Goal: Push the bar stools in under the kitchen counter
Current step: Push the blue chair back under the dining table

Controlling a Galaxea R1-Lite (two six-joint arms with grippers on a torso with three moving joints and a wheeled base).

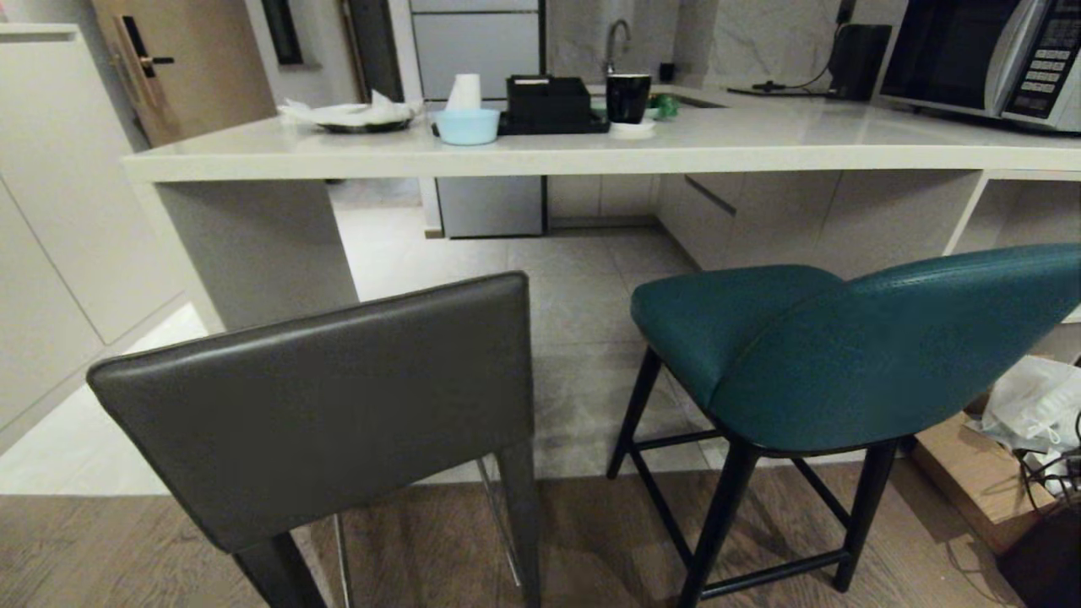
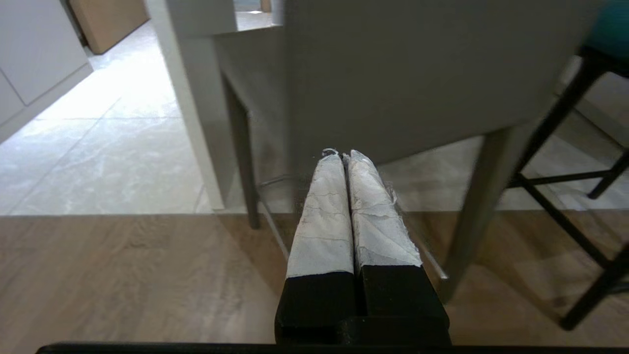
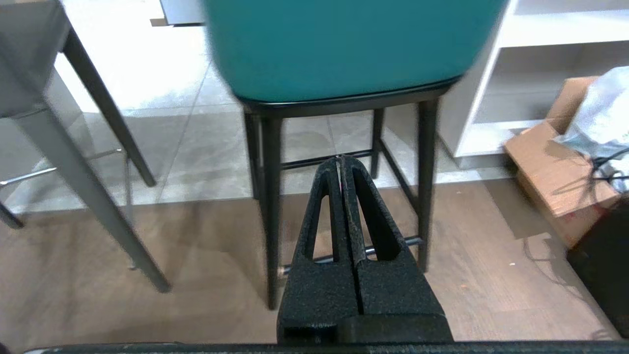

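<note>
Sitting nearest: boxy dark grey-brown leather bar stool [image 1: 338,405] on the left, curvy teal bar stool with thin black legs [image 1: 844,355] on the right, both standing out on the wood floor, well short of the counter, not tucked in. Left gripper [image 2: 342,155] hanging low behind the grey stool, white-wrapped fingers [image 2: 324,211] pressed together, gripping nothing. Right gripper [image 3: 340,160] hanging behind the teal one, black fingers clamped together, also empty. Stretching across farther back: thick off-white speckled stone kitchen counter [image 1: 760,143], carrying a light blue bowl [image 1: 466,126], black mug [image 1: 628,97] and a microwave [image 1: 988,59]. Looking for readable brands or labels, finding nothing legible.
</note>
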